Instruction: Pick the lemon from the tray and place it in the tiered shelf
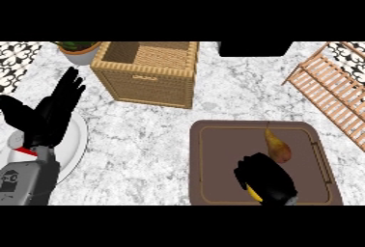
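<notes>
Nearest, on the right, the right hand (265,179) sits low over the near half of the brown tray (214,193), its black fingers curled round the lemon (254,194); only a sliver of yellow shows at the hand's near left side, the rest being hidden. Just beyond the hand, a pear (277,146) lies on the tray floor, its stem pointing far, its near end close to the knuckles, though contact cannot be told.

At the near left, the left hand (44,118) stands released, fingers straight and pointing far, resting above a white plate (77,149) that lies on the marbled surface (157,144).

Farther back, left of centre, a wicker basket (146,77) stands on the surface, open at the top. Beyond it to the left is a potted plant (77,49), partly cut by the far edge. At the far right, the wooden tiered shelf (333,87) runs slantwise, its slats bare, well apart from the tray. A dark object (254,48) sits at the far edge between basket and shelf; what it is cannot be told.
</notes>
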